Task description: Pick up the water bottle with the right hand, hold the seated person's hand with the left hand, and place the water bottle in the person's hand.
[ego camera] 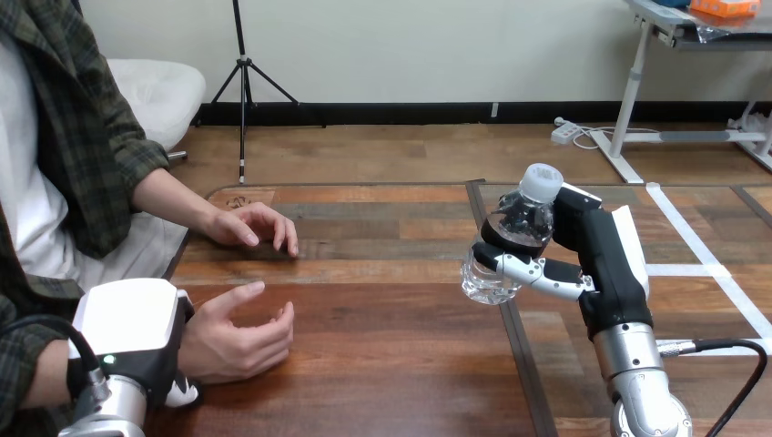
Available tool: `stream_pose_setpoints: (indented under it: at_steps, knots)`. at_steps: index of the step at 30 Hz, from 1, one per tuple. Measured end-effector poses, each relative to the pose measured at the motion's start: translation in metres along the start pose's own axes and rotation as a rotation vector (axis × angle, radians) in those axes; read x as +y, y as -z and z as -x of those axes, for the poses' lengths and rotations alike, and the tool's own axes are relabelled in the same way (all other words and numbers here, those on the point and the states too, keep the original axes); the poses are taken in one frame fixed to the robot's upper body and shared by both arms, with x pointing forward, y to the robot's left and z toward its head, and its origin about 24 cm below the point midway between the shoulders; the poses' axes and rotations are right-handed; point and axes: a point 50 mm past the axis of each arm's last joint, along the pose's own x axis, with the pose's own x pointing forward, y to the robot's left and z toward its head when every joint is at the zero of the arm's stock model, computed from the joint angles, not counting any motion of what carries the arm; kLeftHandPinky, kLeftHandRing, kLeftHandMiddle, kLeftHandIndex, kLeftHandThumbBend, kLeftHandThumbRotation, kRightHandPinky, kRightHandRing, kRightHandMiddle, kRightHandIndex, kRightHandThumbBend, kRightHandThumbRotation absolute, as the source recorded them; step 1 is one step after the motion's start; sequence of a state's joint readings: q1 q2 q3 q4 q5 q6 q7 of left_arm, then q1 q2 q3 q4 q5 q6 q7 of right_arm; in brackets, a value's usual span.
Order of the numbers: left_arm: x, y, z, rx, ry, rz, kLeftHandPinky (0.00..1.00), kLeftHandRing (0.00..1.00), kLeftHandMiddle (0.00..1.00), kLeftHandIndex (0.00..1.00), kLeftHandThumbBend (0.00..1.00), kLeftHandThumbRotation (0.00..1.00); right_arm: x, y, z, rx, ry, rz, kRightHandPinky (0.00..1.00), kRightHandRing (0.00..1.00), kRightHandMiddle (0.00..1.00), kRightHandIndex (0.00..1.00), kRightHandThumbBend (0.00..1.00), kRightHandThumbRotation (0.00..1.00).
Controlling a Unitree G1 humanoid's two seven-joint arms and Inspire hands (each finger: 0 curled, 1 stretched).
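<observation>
Right hand grips the water bottle at mid-body, well to the right of the person's nearer hand. Left hand sits at that hand's wrist, grip not discernible. Bottle judged light, thin-walled and slick: hold mid-body, squeeze gently.

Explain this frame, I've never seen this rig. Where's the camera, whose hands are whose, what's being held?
The camera sits on a humanoid robot's head, looking down across the brown wooden table. The two black-and-white machine hands on silver forearms are the robot's own. Its right hand has its fingers curled round a clear plastic water bottle with a white cap. Its left hand, at the lower left, is closing round the wrist of the person's nearer hand, which is loosely open and empty. The person's farther hand rests on the table.
</observation>
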State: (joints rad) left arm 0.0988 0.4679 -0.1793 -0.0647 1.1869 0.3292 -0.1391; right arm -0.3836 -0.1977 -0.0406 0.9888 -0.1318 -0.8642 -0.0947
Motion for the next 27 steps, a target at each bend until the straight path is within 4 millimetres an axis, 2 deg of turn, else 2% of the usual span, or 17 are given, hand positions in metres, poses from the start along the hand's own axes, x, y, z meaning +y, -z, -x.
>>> stream_pose_setpoints:
  at_steps: [14,27]
  knots:
    - [-0.0052,-0.0003,0.0003,0.013,0.068,-0.002,0.6,0.62,0.65,0.67,0.8,0.0,-0.0001,0.0,0.0,0.0,-0.001,0.003,0.42,0.45,0.5,0.54,0.71,0.0]
    - [-0.0011,-0.0025,-0.0027,0.032,0.136,-0.001,0.63,0.65,0.67,0.67,0.76,0.0,-0.0005,0.0001,0.0,0.0,0.0,0.003,0.41,0.45,0.5,0.54,0.71,0.0]
